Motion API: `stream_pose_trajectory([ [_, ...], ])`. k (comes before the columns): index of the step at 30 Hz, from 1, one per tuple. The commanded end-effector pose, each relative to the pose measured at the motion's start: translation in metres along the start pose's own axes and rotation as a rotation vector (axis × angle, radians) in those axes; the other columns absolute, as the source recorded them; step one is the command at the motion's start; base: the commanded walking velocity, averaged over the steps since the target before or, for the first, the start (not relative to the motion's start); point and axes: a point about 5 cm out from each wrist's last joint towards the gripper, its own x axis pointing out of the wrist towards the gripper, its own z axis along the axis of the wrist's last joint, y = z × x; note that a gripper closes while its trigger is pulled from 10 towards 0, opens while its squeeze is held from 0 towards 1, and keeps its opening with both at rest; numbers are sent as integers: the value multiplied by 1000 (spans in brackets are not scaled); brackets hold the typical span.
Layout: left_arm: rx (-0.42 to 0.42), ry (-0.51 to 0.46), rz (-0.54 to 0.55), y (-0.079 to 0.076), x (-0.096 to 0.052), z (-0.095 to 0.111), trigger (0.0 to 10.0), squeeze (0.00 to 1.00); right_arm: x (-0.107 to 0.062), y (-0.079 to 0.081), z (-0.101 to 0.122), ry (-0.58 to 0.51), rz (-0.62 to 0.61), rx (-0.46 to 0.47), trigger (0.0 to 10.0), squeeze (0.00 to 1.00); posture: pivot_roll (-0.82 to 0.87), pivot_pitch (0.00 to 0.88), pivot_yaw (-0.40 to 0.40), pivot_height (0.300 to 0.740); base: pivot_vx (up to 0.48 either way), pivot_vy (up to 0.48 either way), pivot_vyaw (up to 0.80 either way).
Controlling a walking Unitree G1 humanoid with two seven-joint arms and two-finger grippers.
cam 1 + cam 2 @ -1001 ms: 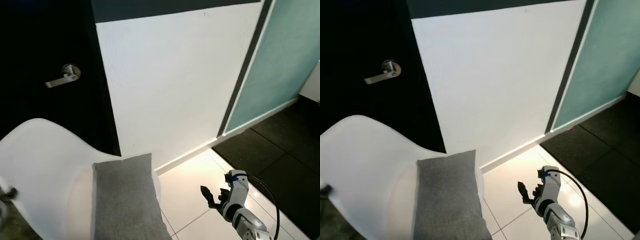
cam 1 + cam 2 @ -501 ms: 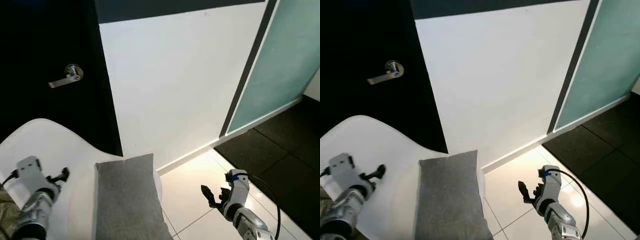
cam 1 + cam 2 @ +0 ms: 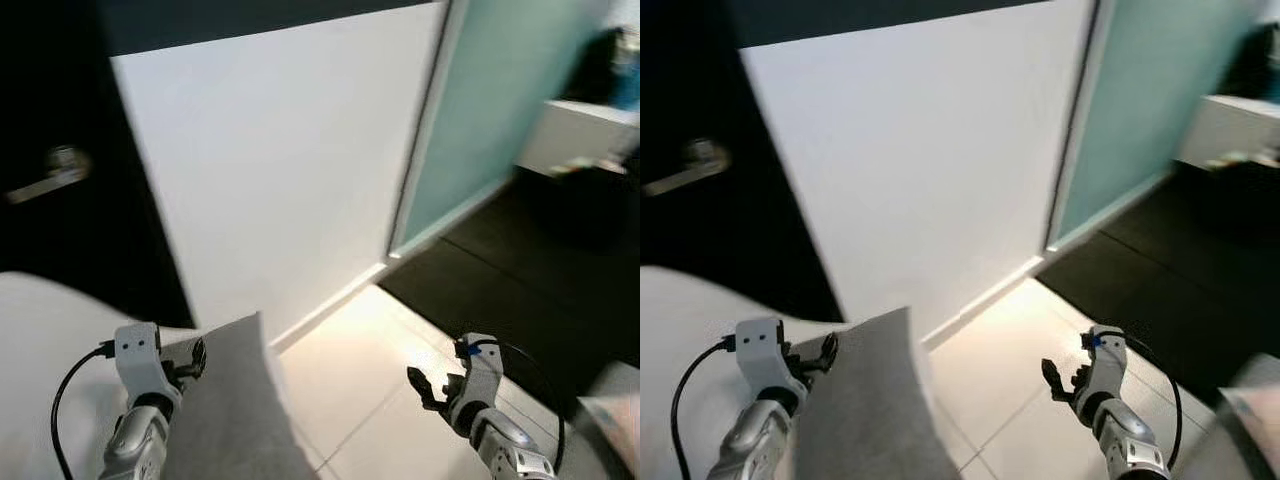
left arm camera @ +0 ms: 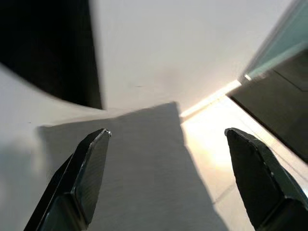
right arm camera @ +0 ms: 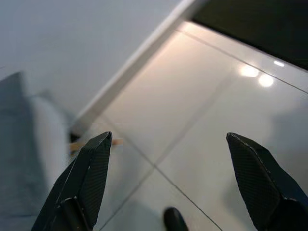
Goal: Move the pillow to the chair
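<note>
Seen from the head camera, a grey pillow (image 3: 225, 410) lies on the seat of a white chair (image 3: 50, 380) at the lower left, in front of a white wall (image 3: 280, 160) and a black door with a silver lever handle (image 3: 45, 172). The left gripper (image 3: 190, 358) hovers just beside the pillow's upper left edge, and the right gripper (image 3: 425, 385) hangs over pale floor tiles (image 3: 350, 380), well apart from the chair. In the left wrist view, the two black fingers (image 4: 86, 173) are spread wide, holding nothing, with the pillow (image 4: 139, 163) lying between and beyond them on the chair. In the right wrist view, the fingers (image 5: 89, 178) are likewise spread wide and empty above the glossy tiles (image 5: 192, 120), with the pillow's (image 5: 17, 144) edge at one side.
</note>
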Motion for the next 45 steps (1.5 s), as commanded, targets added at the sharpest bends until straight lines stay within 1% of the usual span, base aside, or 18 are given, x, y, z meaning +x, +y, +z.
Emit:
stream_pose_trajectory([
  [1, 15, 37, 22, 3, -6, -7, 10000, 0, 2, 3, -1, 11, 3, 19, 10000, 0, -136, 20, -19, 740, 0, 0, -731],
  [3, 18, 47, 29, 3, -9, -9, 10000, 0, 2, 3, -1, 13, 2, 20, 10000, 0, -134, 17, -22, 740, 0, 0, -731],
  [6, 24, 64, 31, 0, -18, -14, 10000, 0, 3, 2, 0, 21, -5, 18, 10000, 0, -135, 12, -26, 740, 0, 0, -731],
  [7, 14, 75, 19, -2, -20, -16, 10000, 0, 3, 1, 0, 23, -7, 18, 10000, 0, -135, 11, -26, 740, 0, 0, -731],
  [9, -38, 77, -10, -5, -24, -17, 10000, 0, 3, 1, 0, 24, -9, 15, 10000, 0, -138, 11, -25, 740, 0, 0, -731],
  [11, -44, 73, -10, -5, -26, -17, 10000, 0, 3, 1, 0, 24, -11, 11, 10000, 0, -135, 11, -26, 740, 0, 0, -731],
  [12, -62, 83, 18, -3, -29, -21, 10000, 0, 3, 0, 1, 25, -15, 2, 10000, 0, -132, 12, -29, 740, 0, 0, -731],
  [13, -62, 83, 18, -3, -29, -21, 10000, 0, 3, 0, 1, 25, -15, 2, 10000, 0, -132, 12, -29, 740, 0, 0, -731],
  [15, -83, 104, 23, -4, -32, -26, 10000, 0, 3, -1, 1, 27, -21, -17, 10000, 0, -130, 10, -33, 740, 0, 0, -731],
  [16, -81, 127, 18, -6, -36, -32, 10000, 0, 3, -3, 2, 27, -28, -46, 10000, 0, -133, 7, -35, 740, 0, 0, -731],
  [17, -81, 127, 18, -6, -36, -32, 10000, 0, 3, -3, 2, 27, -28, -46, 10000, 0, -133, 7, -35, 740, 0, 0, -731],
  [18, -94, 149, 20, -8, -41, -39, 10000, 0, 2, -5, 3, 31, -28, -85, 10000, 0, -137, 4, -41, 740, 0, 0, -731],
  [20, -98, 154, 21, -9, -42, -41, 10000, 0, 2, -5, 4, 32, -27, -94, 10000, 0, -137, 4, -41, 740, 0, 0, -731],
  [21, -142, 149, 38, -9, -45, -45, 10000, 0, 2, -6, 4, 37, -24, -100, 10000, 0, -151, 0, -46, 740, 0, 0, -731],
  [24, -139, 135, 44, -9, -46, -44, 10000, 0, 3, -6, 4, 36, -16, -94, 10000, 0, -152, 0, -46, 740, 0, 0, -731],
  [28, -159, 122, 31, -8, -45, -42, 10000, 0, 3, -5, 5, 22, -8, -36, 10000, 0, -161, 0, -28, 740, 0, 0, -731],
  [40, -161, 121, 30, -2, -45, -41, 10000, 0, 5, 0, 3, 19, 18, -41, 10000, 0, -142, 0, -24, 740, 0, 0, -731],
  [45, -166, 106, 52, 0, -45, -41, 10000, 0, 5, 1, 4, 0, 25, -29, 10000, 0, -138, 0, -31, 740, 0, 0, -683],
])
